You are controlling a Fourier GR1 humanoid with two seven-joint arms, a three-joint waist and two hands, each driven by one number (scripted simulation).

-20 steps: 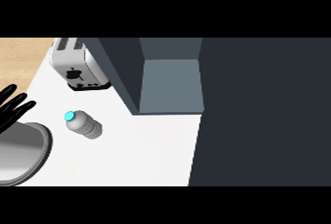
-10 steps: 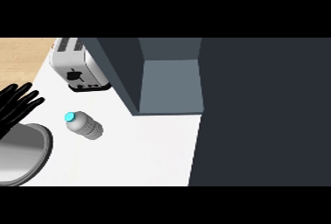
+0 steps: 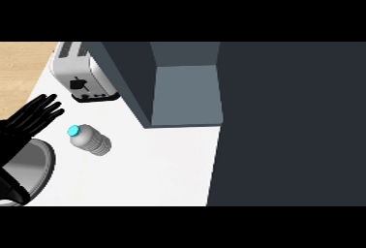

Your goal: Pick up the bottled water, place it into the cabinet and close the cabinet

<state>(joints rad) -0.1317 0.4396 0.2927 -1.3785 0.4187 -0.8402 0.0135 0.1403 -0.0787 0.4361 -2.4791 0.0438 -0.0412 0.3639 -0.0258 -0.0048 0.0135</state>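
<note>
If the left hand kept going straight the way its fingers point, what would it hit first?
Probably the toaster: the left hand points up and right toward it, passing above the bottled water. Heights are unclear.

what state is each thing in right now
bottle: lying on its side on the counter, blue cap on, not held
cabinet: open, nothing visible inside
toaster: standing at the counter's back, beside the cabinet
left hand: open, fingers straight, left of the bottle and apart from it
right hand: not in view
</note>
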